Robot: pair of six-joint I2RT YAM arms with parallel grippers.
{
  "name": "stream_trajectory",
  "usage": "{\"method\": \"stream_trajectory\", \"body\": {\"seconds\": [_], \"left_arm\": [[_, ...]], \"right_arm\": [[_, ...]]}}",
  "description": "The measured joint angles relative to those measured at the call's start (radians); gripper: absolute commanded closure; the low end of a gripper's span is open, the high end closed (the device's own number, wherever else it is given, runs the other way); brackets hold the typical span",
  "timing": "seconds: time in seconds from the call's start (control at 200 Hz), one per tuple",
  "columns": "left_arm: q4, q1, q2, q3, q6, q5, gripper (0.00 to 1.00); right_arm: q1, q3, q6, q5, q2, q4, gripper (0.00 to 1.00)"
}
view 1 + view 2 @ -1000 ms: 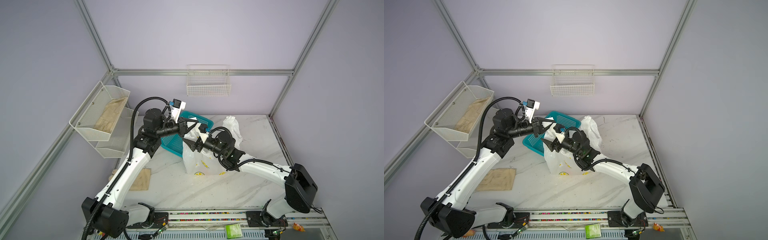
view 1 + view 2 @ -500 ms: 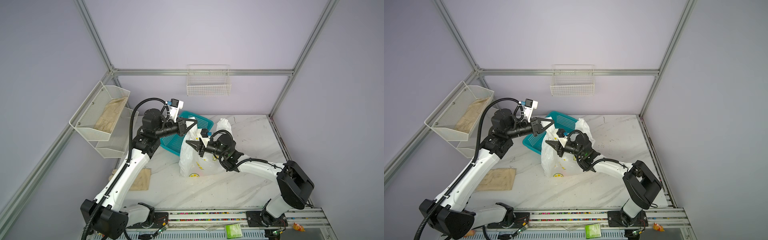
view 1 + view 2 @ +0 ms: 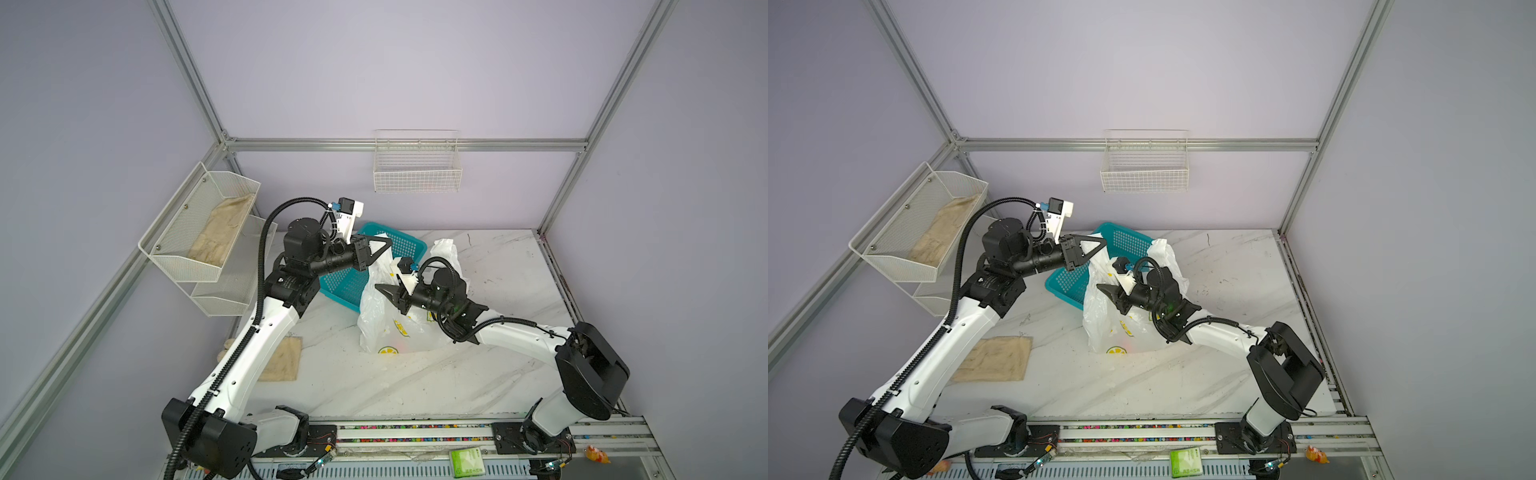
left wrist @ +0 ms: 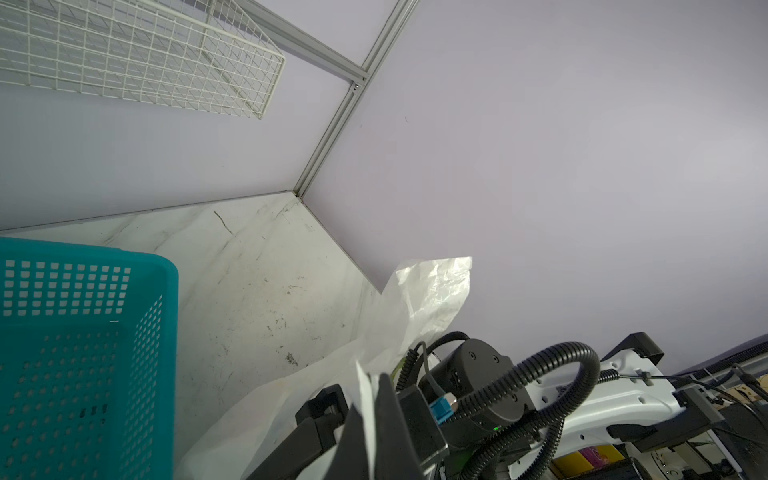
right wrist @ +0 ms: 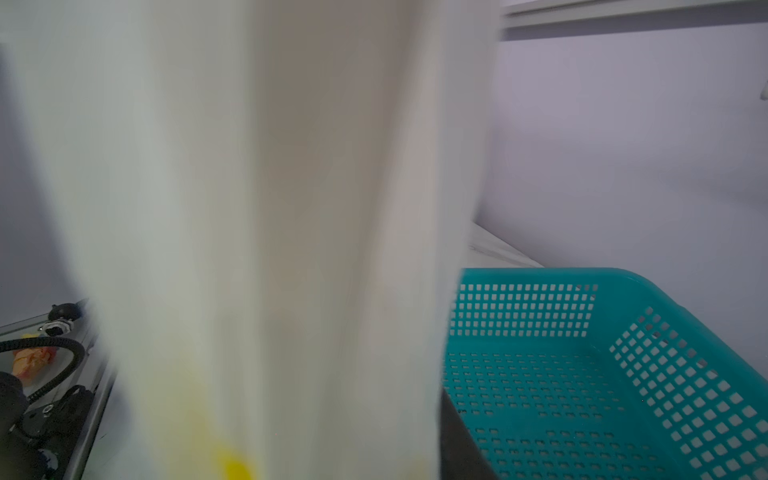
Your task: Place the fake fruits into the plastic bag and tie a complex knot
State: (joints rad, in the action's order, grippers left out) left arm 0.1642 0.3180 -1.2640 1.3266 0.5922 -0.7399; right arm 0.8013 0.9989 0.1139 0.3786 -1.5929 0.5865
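Observation:
The plastic bag [image 3: 380,322] [image 3: 1100,328], white film printed with lemon slices, stands at mid-table, its top pulled up to the left. My left gripper [image 3: 388,245] [image 3: 1103,245] hangs over the basket, shut on a strip of the bag's upper edge; in the left wrist view the white strip [image 4: 365,409] is pinched between the fingers. My right gripper [image 3: 379,288] [image 3: 1100,287] points left against the bag's upper side. Blurred bag film [image 5: 249,208] fills much of the right wrist view and hides most of the jaws. The fake fruits do not show plainly; only a faint reddish tint [image 3: 1128,344] glows through the bag's bottom.
A teal perforated basket [image 3: 401,245] [image 5: 582,374] sits tilted just behind and left of the bag. A beige cloth [image 3: 284,359] lies on the marble table at front left. Wire shelves [image 3: 208,232] hang on the left wall and a white wire basket [image 3: 417,166] on the back wall.
The bag's top has been drawn to the left. My right gripper sank a little along the bag, its jaws narrower than earlier. The left gripper stayed shut on the strip.

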Motion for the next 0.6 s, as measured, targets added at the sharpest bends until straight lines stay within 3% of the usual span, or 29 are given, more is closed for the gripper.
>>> {"method": "stream_trajectory", "body": {"seconds": [0.06,0.18,0.275,0.335,0.46,0.6], "left_arm": [[-0.013,-0.002,0.0,-0.004,0.001,0.0,1.0],[-0.043,-0.004,0.0,-0.011,0.013,0.0,1.0],[-0.068,-0.004,0.0,-0.011,0.021,0.0,1.0],[-0.082,-0.004,0.0,-0.012,0.027,0.003,1.0],[-0.097,-0.004,0.0,-0.017,0.044,0.011,1.0],[-0.098,-0.004,0.0,-0.018,0.063,0.017,1.0]], "right_arm": [[0.0,0.012,0.006,-0.006,0.01,-0.039,0.66],[0.0,0.016,0.022,-0.013,0.051,-0.114,0.4],[0.0,0.018,0.009,-0.032,0.096,-0.163,0.31],[0.0,0.023,-0.005,-0.048,0.122,-0.183,0.19],[0.02,0.05,-0.023,-0.117,0.155,-0.199,0.13],[0.093,0.054,-0.039,-0.277,0.18,-0.194,0.13]]}}
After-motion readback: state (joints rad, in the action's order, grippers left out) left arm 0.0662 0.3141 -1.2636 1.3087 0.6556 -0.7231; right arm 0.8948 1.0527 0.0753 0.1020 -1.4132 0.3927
